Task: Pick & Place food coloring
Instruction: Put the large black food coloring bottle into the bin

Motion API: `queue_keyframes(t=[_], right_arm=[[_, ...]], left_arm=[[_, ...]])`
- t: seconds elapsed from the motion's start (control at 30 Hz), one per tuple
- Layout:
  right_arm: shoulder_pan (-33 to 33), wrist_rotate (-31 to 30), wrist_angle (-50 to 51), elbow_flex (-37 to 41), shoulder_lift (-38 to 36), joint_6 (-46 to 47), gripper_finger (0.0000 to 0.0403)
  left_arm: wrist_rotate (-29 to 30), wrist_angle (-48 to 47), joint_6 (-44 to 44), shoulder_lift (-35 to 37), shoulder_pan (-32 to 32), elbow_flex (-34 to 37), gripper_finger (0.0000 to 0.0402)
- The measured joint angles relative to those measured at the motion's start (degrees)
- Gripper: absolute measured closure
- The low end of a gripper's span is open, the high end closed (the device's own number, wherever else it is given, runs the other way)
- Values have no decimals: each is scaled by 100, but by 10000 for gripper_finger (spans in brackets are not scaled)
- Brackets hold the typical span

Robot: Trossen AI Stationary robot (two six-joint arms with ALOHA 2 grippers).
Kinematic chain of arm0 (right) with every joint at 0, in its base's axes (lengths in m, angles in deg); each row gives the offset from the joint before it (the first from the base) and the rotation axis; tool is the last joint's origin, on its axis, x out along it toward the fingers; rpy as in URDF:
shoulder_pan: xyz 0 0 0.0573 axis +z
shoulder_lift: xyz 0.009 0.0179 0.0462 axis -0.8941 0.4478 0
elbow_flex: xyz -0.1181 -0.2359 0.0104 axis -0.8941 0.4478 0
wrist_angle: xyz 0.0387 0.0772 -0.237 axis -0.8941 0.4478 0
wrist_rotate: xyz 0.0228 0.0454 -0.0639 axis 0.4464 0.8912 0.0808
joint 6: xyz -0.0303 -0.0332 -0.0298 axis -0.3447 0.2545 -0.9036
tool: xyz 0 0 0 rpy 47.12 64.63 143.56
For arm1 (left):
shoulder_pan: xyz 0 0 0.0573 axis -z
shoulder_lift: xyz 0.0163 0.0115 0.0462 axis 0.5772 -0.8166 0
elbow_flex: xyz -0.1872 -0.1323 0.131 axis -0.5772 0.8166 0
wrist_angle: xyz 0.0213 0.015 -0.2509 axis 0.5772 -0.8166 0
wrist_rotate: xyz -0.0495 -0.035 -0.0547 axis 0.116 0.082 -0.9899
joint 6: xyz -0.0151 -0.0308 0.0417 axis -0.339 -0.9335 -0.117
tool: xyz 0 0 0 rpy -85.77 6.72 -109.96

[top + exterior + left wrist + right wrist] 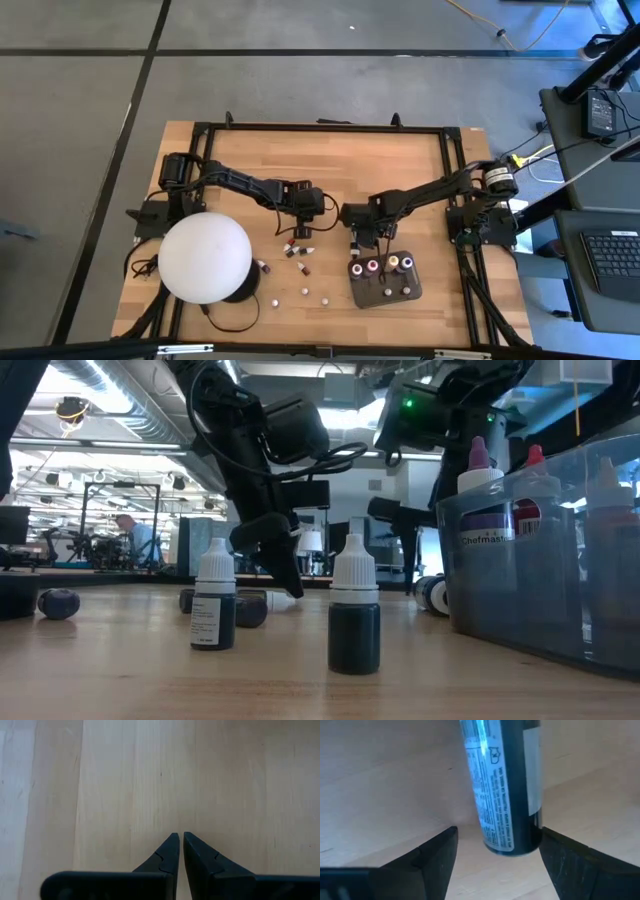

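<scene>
Dark bottle (506,790) — between right claw (497,857) fingers

Left gripper (178,842) closed; right gripper (495,851) spread wide.

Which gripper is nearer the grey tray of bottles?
Right. The right gripper hangs open just beyond the grey tray's far left corner. The left gripper is shut, farther left, above the loose bottles.
</scene>
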Motion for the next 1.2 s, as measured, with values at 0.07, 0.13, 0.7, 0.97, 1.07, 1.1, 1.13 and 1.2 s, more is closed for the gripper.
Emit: queue_keyframes(t=[0.07,0.13,0.7,0.97,1.07,1.1,1.13,1.2], right_arm=[[-1,-10,17,0,6,182,134],[-1,-7,31,3,9,280,148],[-109,791,-7,43,-18,1929,367],[-196,977,-95,32,-72,1924,366],[-194,614,-83,32,-75,1924,352],[-191,498,-92,32,-75,1922,349],[-189,431,-111,32,-77,1911,346],[-194,437,-200,32,-77,1813,338]], left_arm=[[0,4,2,0,0,0,378],[0,2,2,0,-1,0,379],[1,12,2,0,0,0,381],[0,39,2,0,0,0,377],[2,44,2,0,-1,-1,380],[0,45,2,0,0,0,381],[2,44,2,0,0,0,381],[0,44,2,0,0,0,381]])
